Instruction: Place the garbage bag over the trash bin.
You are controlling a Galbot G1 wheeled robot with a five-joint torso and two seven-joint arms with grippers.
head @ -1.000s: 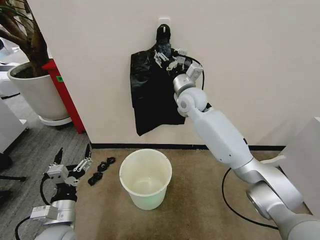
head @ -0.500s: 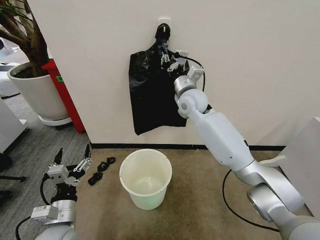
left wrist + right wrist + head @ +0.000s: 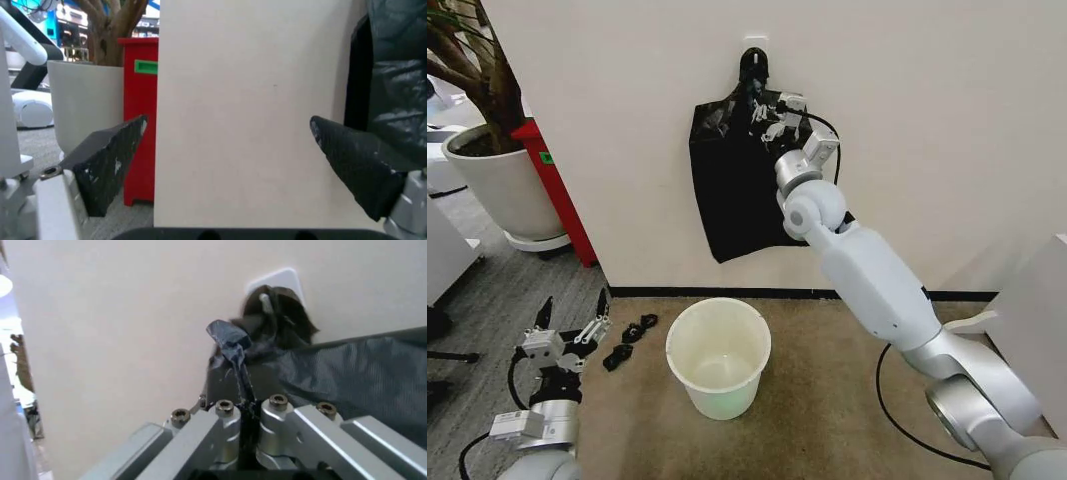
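The right wrist view showed the right gripper (image 3: 241, 412) pinching the garbage bag (image 3: 739, 185); the bag had swung rightward.

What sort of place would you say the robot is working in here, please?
Probably an office or lobby corner: a plain wall with a hook holding a garbage bag, carpet, and a large potted tree.
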